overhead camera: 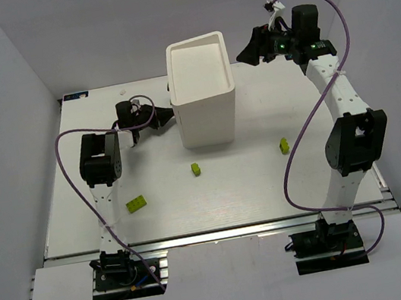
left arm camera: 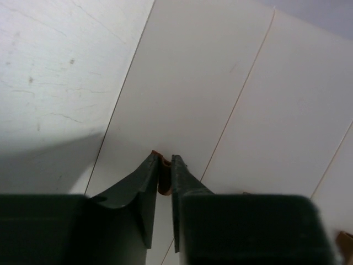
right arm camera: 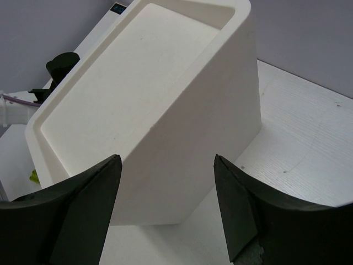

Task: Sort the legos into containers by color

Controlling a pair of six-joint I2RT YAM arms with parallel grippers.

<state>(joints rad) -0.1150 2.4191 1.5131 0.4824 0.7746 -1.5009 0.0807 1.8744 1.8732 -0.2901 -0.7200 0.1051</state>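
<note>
Your left claw (left arm camera: 164,160) is pinched almost shut on the small reddish-brown knob (left arm camera: 162,179) of one drawer (left arm camera: 187,99). The tips sit on either side of the knob, with only a sliver of it showing between them. From above, that claw is pressed up to the left face of the white cabinet (overhead camera: 202,92), which is where the drawer fronts are. The fronts look flush with each other in the wrist view, so I judge the drawer is not yet pulled out.

Your right claw (right arm camera: 166,159) is spread wide and holds nothing. It hangs in the air beside the cabinet's far right corner, looking down on the top.

The legos are all out on the table (overhead camera: 232,198). One lime brick (overhead camera: 136,203) lies near the left arm. A second brick (overhead camera: 197,169) sits just in front of the cabinet. A third brick (overhead camera: 284,146) lies toward the right arm. No dark green or purple pieces show in these views.

The step in hand is opening a container, and no sorting has begun. The next move calls for a straight pull away from the cabinet face, along the drawer's travel. Keep the pull level so the knob does not slip out of the tips. The light cabinet may slide or tip as you pull, so consider bracing its top with the free right claw.
</note>
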